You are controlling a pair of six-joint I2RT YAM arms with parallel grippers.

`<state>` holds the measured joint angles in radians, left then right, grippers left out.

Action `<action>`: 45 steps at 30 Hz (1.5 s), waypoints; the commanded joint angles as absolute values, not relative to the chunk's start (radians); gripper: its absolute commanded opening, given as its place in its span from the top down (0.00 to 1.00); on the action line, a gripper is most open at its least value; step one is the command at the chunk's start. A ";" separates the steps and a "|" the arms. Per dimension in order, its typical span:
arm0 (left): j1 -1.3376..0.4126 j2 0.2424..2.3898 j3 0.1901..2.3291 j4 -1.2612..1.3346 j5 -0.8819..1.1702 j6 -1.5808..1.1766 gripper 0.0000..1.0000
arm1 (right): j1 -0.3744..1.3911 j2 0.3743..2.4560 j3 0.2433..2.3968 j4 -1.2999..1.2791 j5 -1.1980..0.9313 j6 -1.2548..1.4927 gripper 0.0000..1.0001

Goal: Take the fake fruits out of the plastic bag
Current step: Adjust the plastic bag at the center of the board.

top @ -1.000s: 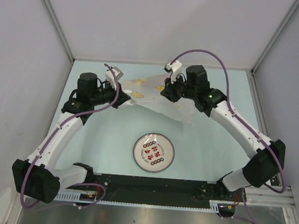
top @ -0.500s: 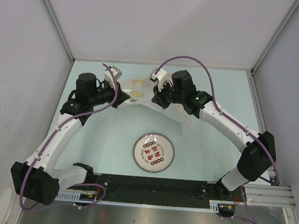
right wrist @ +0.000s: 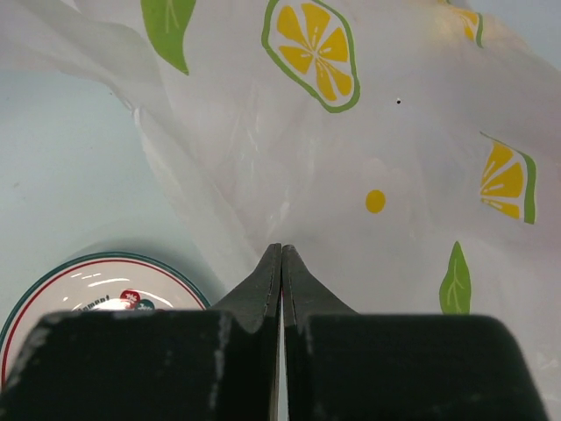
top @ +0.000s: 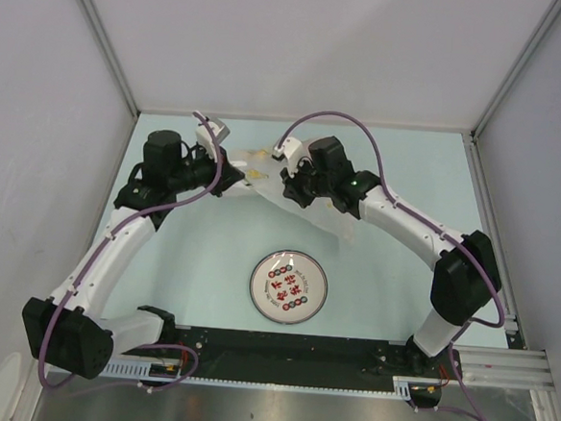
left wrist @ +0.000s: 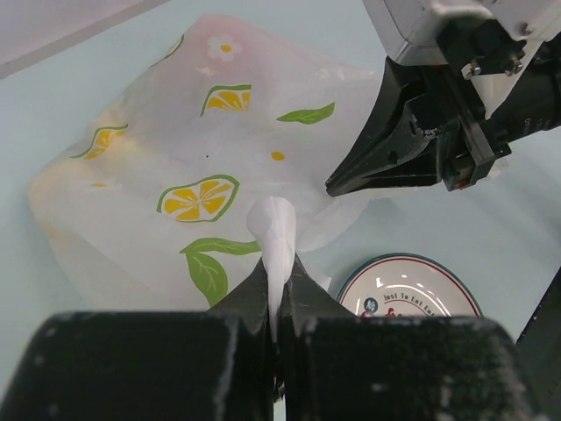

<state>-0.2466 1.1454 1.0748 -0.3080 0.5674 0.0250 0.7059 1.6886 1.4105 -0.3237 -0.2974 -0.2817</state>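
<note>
The plastic bag (top: 264, 174) lies at the back middle of the table, white and translucent with lemon-slice and leaf prints. My left gripper (top: 227, 176) is shut on a pinched-up fold of the bag (left wrist: 274, 230) at its left end. My right gripper (top: 288, 183) is shut with nothing between its jaws and hovers low over the bag's middle (right wrist: 368, 158). It also shows in the left wrist view (left wrist: 337, 187), pointing down at the bag. The fake fruits are hidden inside the bag; none shows outside it.
A round white plate (top: 289, 286) with red marks sits in front of the bag, near the table's middle. It also shows in the left wrist view (left wrist: 412, 289) and the right wrist view (right wrist: 88, 285). Grey walls close the back and sides.
My right arm has swung left, bringing its gripper from the bag's right part over its middle, closer to my left gripper. My left gripper keeps its hold and has barely moved.
</note>
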 commanded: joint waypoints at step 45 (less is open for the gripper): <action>-0.252 1.213 1.220 -0.259 0.566 -0.041 1.00 | 0.629 1.907 1.643 -0.270 -0.138 -0.474 1.00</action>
<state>-0.2466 1.2232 1.1786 -0.3000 0.5533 -0.0208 0.5991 1.8542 1.5936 -0.3344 -0.1368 -0.4728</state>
